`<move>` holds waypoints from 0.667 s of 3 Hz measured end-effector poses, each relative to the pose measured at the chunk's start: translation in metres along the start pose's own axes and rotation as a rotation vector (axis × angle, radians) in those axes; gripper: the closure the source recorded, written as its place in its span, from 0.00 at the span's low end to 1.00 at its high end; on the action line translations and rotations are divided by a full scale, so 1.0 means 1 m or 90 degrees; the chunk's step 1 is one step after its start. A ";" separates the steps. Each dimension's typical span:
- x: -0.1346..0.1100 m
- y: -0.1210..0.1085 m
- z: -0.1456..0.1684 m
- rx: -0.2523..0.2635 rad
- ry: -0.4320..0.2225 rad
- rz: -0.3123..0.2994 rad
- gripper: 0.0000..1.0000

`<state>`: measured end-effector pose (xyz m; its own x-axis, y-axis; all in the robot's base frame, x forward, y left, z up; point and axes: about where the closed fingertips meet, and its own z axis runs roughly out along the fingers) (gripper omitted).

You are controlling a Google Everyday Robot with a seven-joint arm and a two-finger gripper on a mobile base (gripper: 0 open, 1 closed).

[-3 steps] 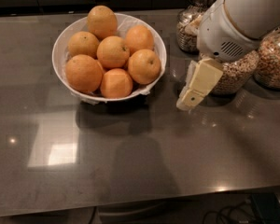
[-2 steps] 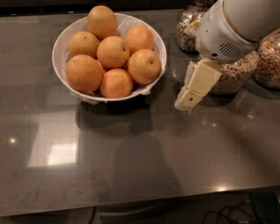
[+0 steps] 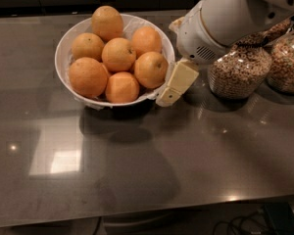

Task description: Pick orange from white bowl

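A white bowl (image 3: 60, 50) stands on the dark counter at the upper left and holds several oranges. A deep-orange round orange (image 3: 150, 69) lies at the bowl's right side. A paler one (image 3: 107, 22) sits on top at the back, and one with flattened sides (image 3: 121, 87) lies at the front. My gripper (image 3: 170, 93), cream-coloured under a white wrist, hangs just outside the bowl's right rim, touching or almost touching it, beside the right-hand orange. It holds nothing that I can see.
Two glass jars of cereal stand to the right, one (image 3: 239, 68) close behind my wrist and another (image 3: 287, 62) at the right edge. The counter's front edge runs along the bottom, with cables on the floor below at the right.
My gripper has moved left from in front of the jars to the bowl's right rim. The oranges and the bowl have not moved.
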<state>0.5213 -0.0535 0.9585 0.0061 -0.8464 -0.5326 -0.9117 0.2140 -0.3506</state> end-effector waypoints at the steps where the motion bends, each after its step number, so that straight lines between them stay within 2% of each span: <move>1: 0.000 -0.001 0.000 0.001 -0.001 0.000 0.00; 2: -0.001 -0.010 0.004 0.018 -0.010 0.007 0.00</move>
<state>0.5315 -0.0527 0.9596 0.0025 -0.8364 -0.5481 -0.8998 0.2373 -0.3662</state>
